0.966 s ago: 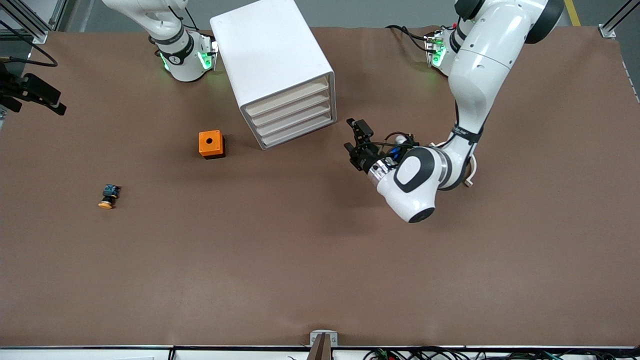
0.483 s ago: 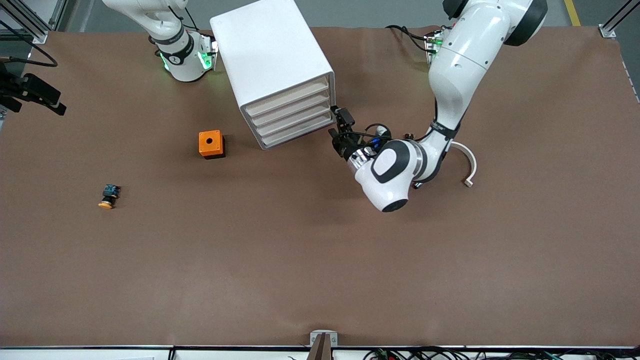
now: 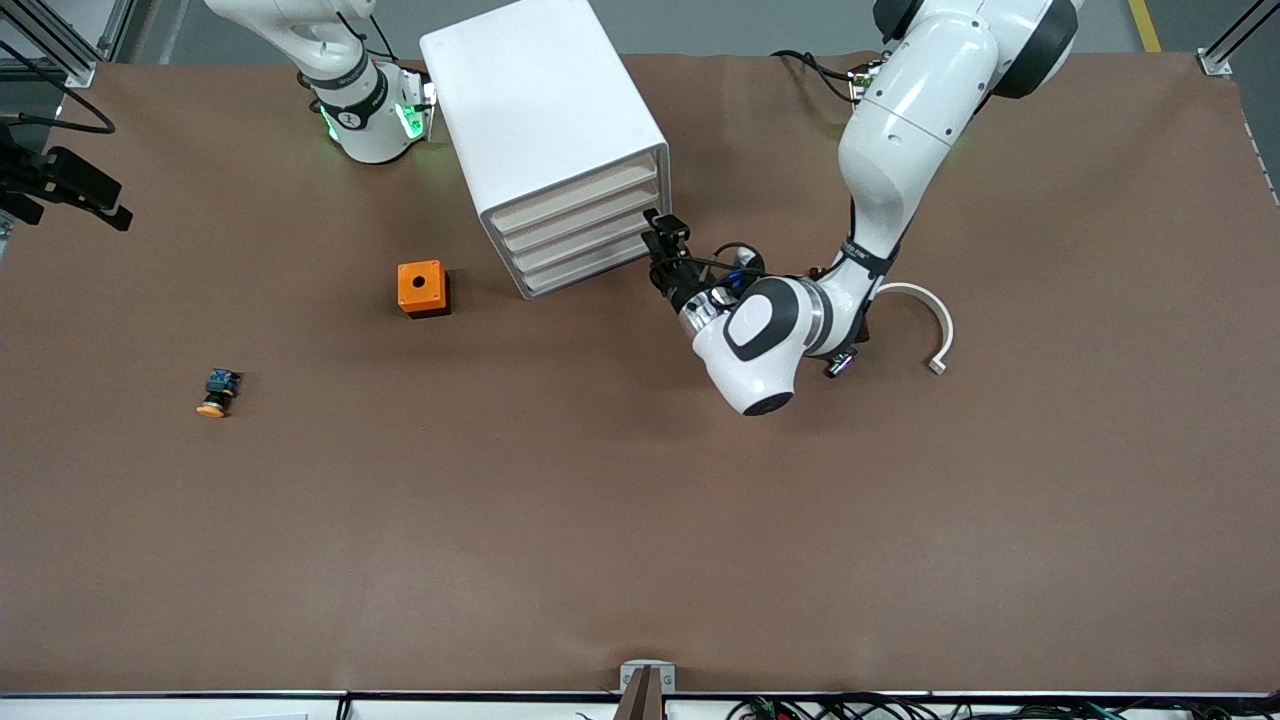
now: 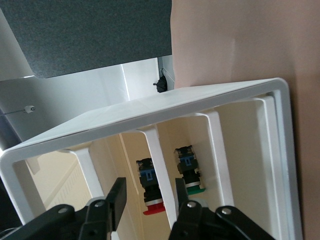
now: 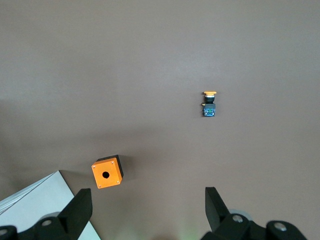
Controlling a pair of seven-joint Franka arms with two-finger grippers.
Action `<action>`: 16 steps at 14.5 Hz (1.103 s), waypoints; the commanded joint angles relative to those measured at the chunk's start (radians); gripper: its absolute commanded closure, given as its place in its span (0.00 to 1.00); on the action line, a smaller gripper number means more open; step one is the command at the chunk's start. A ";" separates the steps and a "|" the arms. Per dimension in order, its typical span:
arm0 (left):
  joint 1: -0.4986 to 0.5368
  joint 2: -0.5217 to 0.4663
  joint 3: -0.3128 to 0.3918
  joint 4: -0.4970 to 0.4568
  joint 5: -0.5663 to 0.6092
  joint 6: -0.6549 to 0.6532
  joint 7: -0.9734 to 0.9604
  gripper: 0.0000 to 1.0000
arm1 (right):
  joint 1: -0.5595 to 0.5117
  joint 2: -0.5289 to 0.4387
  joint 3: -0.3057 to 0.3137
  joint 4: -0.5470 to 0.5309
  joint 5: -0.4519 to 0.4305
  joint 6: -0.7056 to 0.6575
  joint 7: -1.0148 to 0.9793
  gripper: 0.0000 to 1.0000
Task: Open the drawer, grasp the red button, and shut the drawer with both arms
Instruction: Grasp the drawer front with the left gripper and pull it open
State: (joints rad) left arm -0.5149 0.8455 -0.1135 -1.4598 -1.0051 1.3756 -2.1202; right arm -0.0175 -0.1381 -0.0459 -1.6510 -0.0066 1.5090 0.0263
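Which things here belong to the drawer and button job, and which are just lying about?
Job:
- drawer in the white cabinet, not yet pulled out
- red-capped button, inside
- left pincer, at the drawer fronts
- right pincer, waiting open above the table

Lying about:
- orange box
- orange-capped button
- green-capped button
- white curved piece

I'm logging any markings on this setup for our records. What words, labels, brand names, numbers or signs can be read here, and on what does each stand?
No text can be read for certain.
Right arm base: a small round mark on the black band, too small to read.
Left arm: tiny print on the black band, too small to read.
Cabinet, orange box, orange-capped button: no markings visible.
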 commanded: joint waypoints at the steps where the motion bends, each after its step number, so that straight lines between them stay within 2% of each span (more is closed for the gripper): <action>1: -0.037 0.017 0.005 0.006 -0.033 -0.017 -0.018 0.53 | -0.005 -0.009 0.008 -0.009 -0.012 0.005 -0.003 0.00; 7: -0.074 0.030 0.005 -0.017 -0.033 -0.015 -0.021 0.53 | -0.004 -0.009 0.008 -0.007 -0.012 0.007 -0.003 0.00; 11: -0.106 0.038 0.005 -0.017 -0.047 -0.017 -0.027 0.57 | -0.007 -0.009 0.008 -0.009 -0.012 0.007 -0.003 0.00; 16: -0.113 0.047 0.005 -0.014 -0.067 -0.015 -0.049 0.89 | -0.010 -0.009 0.008 -0.009 -0.012 0.005 -0.003 0.00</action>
State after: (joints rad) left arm -0.6243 0.8908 -0.1138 -1.4773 -1.0445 1.3710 -2.1509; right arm -0.0175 -0.1381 -0.0458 -1.6510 -0.0066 1.5095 0.0264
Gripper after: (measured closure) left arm 0.833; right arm 0.000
